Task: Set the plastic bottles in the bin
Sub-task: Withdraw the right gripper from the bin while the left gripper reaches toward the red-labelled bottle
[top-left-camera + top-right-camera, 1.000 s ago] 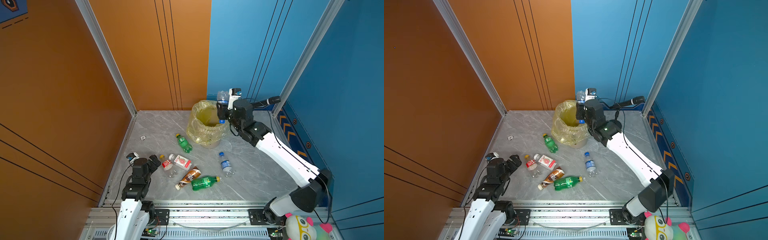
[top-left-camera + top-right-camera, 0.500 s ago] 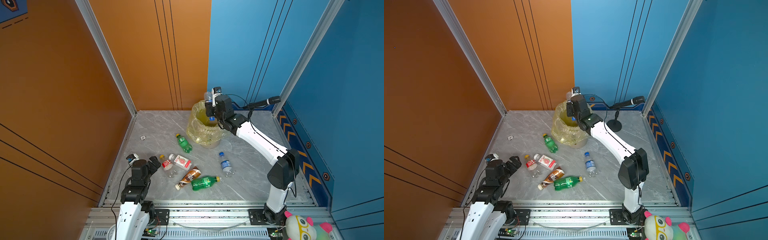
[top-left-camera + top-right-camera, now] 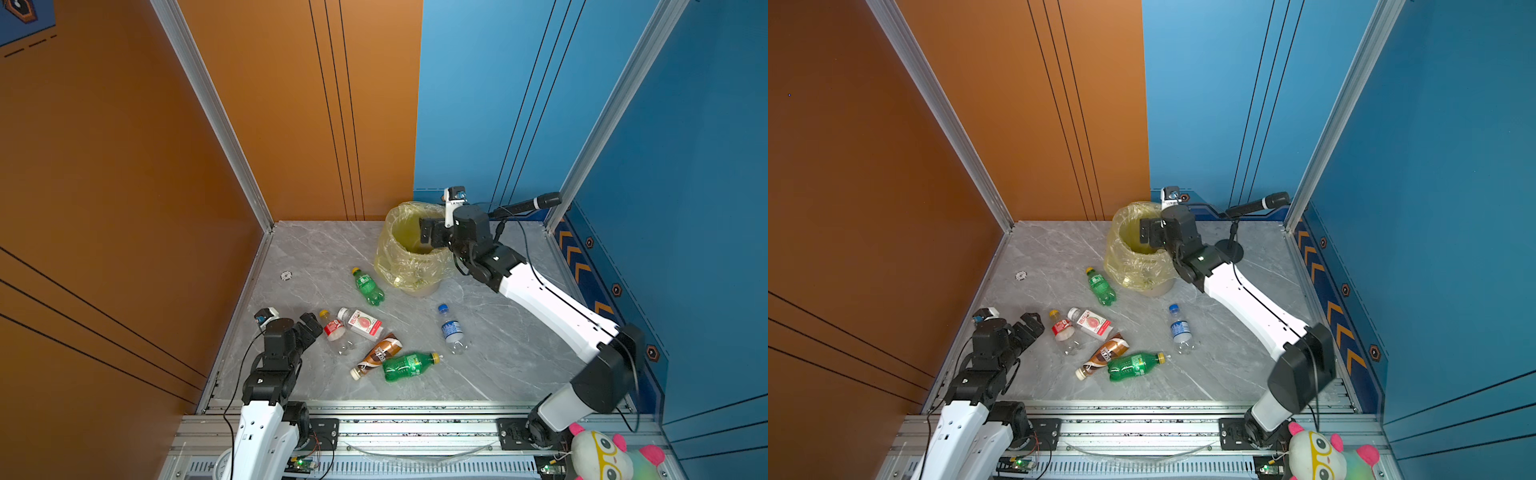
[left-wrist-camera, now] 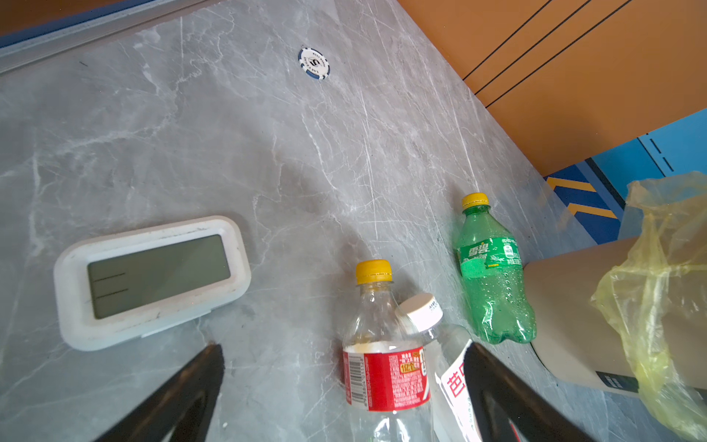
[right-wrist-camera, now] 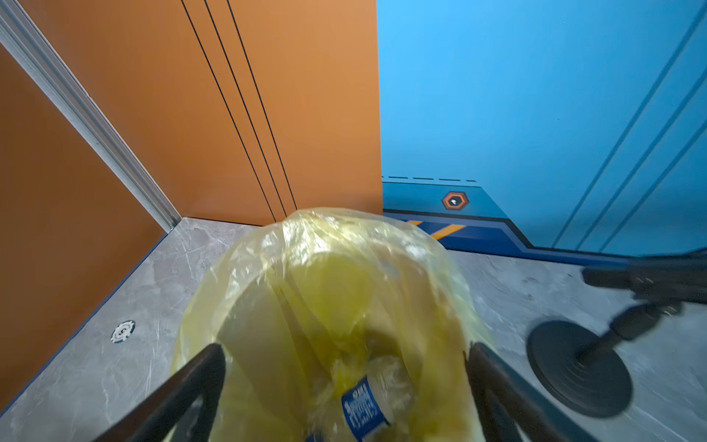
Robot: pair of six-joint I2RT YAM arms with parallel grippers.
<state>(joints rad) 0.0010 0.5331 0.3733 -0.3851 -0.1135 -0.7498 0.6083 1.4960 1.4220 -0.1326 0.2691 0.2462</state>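
Black and spread wide, our left gripper faces the red-labelled bottle just to its right, long axis roughly along our reach; this arm is nearer. Over the bin, our right gripper hangs spread and empty, with a blue-labelled bottle inside.

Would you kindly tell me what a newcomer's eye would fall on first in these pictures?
The bin with its crinkled yellow bag stands out at the back of the grey floor, with the right gripper open above its mouth and a blue-labelled bottle inside. Nearer the front, six bottles lie scattered, among them two green bottles, and the left gripper is open next to the red-labelled bottle.
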